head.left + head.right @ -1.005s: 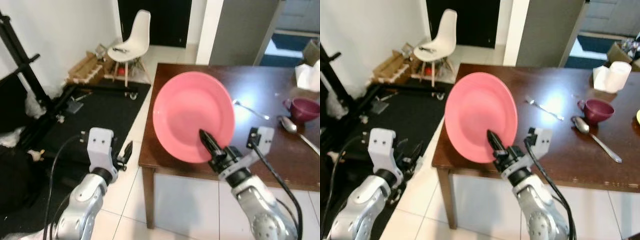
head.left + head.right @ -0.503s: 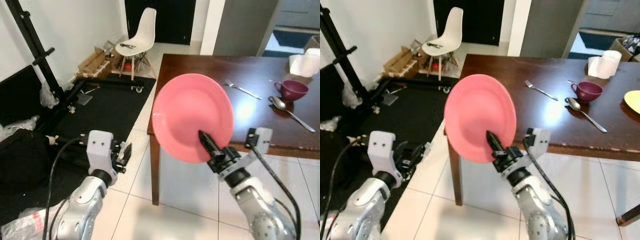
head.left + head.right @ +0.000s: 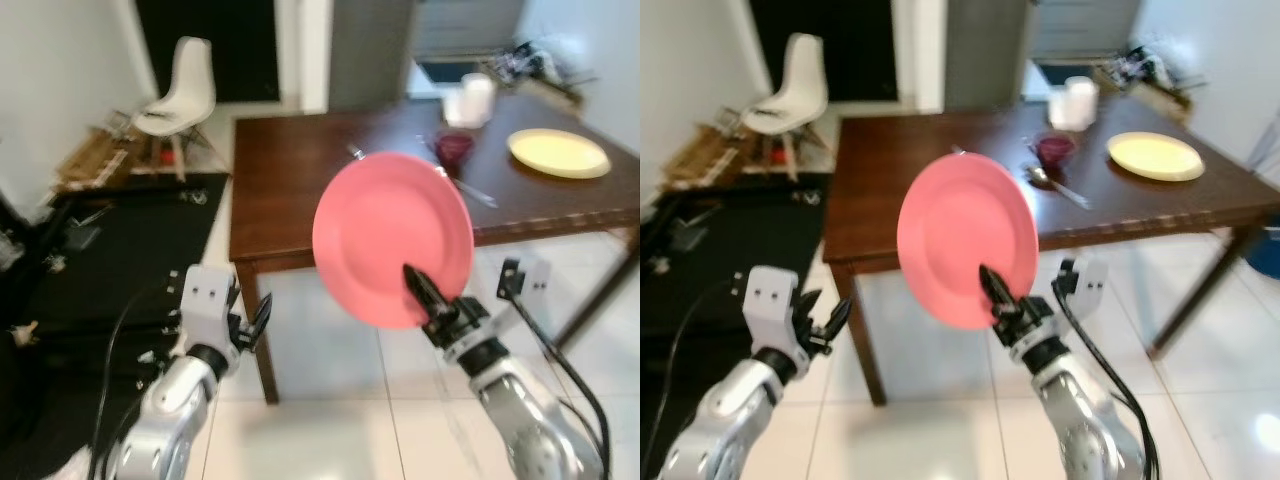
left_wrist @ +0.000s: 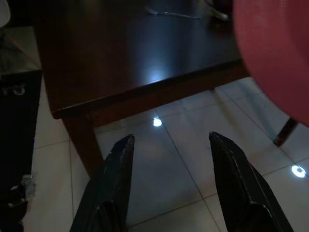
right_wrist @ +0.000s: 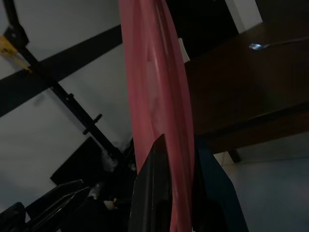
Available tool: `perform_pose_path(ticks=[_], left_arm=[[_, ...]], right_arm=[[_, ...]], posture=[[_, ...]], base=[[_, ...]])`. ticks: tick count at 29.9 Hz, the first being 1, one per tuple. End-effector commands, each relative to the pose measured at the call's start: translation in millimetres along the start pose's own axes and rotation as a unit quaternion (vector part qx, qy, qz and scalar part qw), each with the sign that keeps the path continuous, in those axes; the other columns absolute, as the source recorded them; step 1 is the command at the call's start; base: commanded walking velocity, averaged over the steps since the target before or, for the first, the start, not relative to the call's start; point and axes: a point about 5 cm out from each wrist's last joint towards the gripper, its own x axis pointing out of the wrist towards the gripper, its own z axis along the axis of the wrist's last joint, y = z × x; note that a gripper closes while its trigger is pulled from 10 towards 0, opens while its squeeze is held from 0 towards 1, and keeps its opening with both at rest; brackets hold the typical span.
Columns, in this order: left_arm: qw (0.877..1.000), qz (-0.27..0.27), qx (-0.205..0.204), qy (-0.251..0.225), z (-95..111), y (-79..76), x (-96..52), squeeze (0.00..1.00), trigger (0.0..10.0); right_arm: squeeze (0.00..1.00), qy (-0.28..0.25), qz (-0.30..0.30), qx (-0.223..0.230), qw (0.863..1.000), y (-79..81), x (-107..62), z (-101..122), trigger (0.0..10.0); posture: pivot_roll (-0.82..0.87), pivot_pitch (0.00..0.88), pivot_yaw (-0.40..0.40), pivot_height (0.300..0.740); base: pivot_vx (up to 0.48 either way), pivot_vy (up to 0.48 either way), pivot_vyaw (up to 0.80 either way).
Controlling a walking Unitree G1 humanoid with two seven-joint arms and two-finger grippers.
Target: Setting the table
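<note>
My right gripper (image 3: 418, 288) is shut on the lower rim of a pink plate (image 3: 390, 236), held upright on edge in front of the dark wooden table (image 3: 300, 170). In the right wrist view the pink plate (image 5: 157, 92) stands pinched between the two fingers (image 5: 153, 188). A yellow plate (image 3: 558, 152), a maroon cup (image 3: 455, 150), a spoon (image 3: 470, 187) and a fork (image 3: 352, 152) lie on the table. My left gripper (image 4: 169, 145) is open over the floor near the table's corner, empty.
A white chair (image 3: 178, 92) stands at the back left beside a black mat (image 3: 110, 240) with clutter. A white container (image 3: 470, 100) sits at the table's far side. Tiled floor (image 3: 330, 390) lies between me and the table. A table leg (image 3: 262, 335) stands close to my left arm.
The camera has swung right, so the table's right part and the yellow plate have come into view. The pink plate stays held upright in my right gripper.
</note>
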Motion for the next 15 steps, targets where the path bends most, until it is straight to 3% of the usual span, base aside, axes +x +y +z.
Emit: perform_pose_path(ticks=[1,12,15], left_arm=[[1.0,0.009,0.001,0.019,-10,4.4,-4.9,0.0,10.0],[0.997,0.009,0.014,0.075,-42,10.8,-19.5,0.0,10.0],[0.995,0.009,0.023,0.1,-57,15.5,-29.1,0.0,10.0]], right_arm=[[0.0,0.003,0.016,0.003,1.0,5.4,2.5,-1,10.0],[0.0,0.041,-0.006,0.006,0.999,-6.7,-9.7,-19,10.0],[0.0,0.06,-0.021,0.011,0.998,-13.1,-16.9,-30,10.0]], posture=[[-0.12,0.0,0.106,0.74],[-0.12,0.0,0.11,0.74],[-0.13,0.0,0.114,0.74]], base=[[0.0,0.0,-0.78],[0.0,0.0,-0.78],[0.0,0.0,-0.78]])
